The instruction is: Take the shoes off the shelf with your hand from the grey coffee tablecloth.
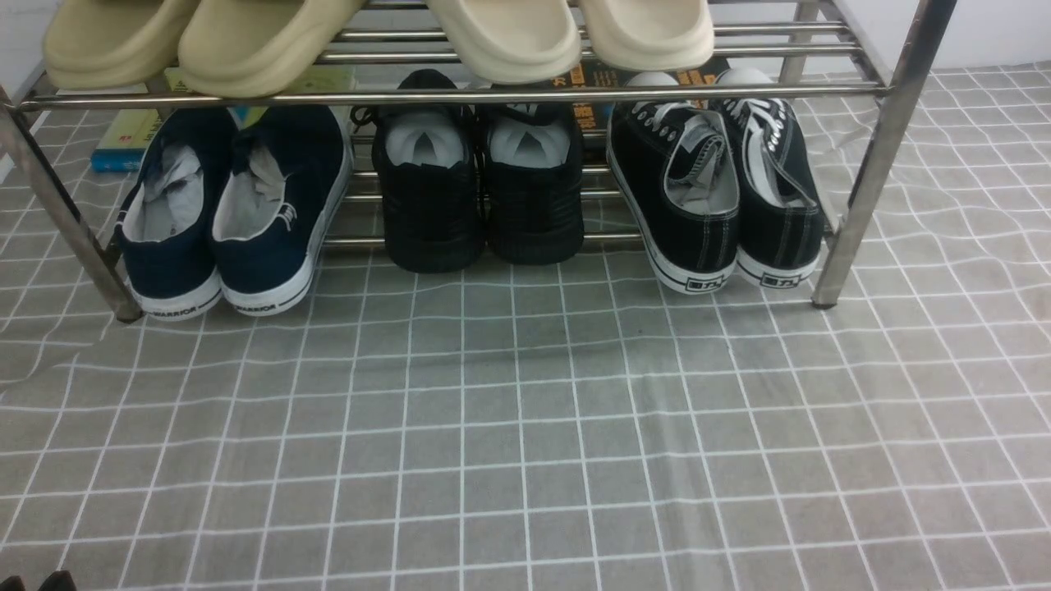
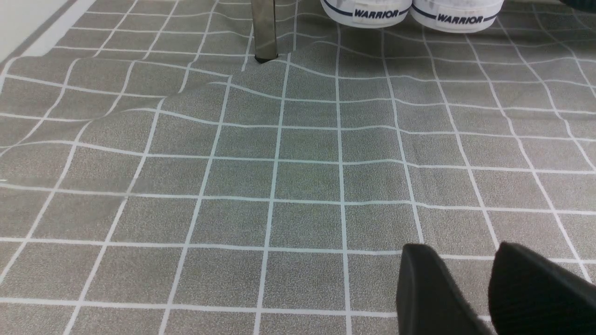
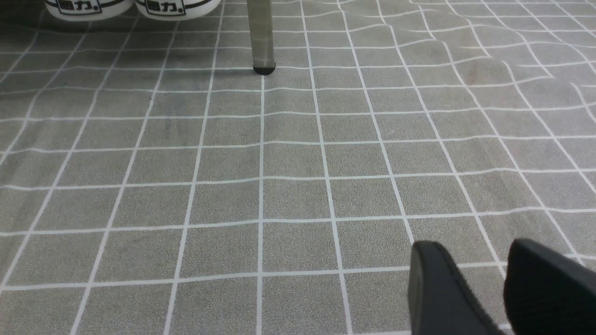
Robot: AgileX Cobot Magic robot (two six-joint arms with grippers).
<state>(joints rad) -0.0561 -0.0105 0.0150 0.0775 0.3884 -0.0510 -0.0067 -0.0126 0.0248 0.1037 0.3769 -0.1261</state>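
A: right gripper [image 3: 475, 246] state?
B: jaws stand apart, bare cloth shows in the gap, nothing between the fingers [image 3: 437, 288]. Open-handed and empty
A: left gripper [image 2: 465, 253]?
B: same. Fingers apart, gap shows only the grey coffee tablecloth [image 1: 525, 427], nothing held
A: where are the shoes [image 1: 714, 189] relative to the right jaws?
B: well ahead of them, no contact. From the wrist cam only the two white heels show, side by side, far past the fingertips with a long stretch of cloth between. The shelf [image 1: 460, 97] has its right leg [image 3: 260, 37] just beside the heels, with its foot slightly nearer the jaws than they are
A: on the rack or off?
B: on. Lower tier, toes pointing away from the jaws, heels out past the front rail and low over the cloth. Can't tell if they touch it
A: what's ahead of the left jaws?
B: navy slip-ons [image 1: 230, 213], heels marked WARRIOR, also well apart from the fingertips. The left leg [image 2: 264, 28] is beside them, with the cloth rucked up around its foot
A: rest of the shelf?
B: all-black sneakers [image 1: 480, 189] between the two pairs on the lower tier, pale slippers [image 1: 246, 41] on the top tier, above and beyond both sets of jaws
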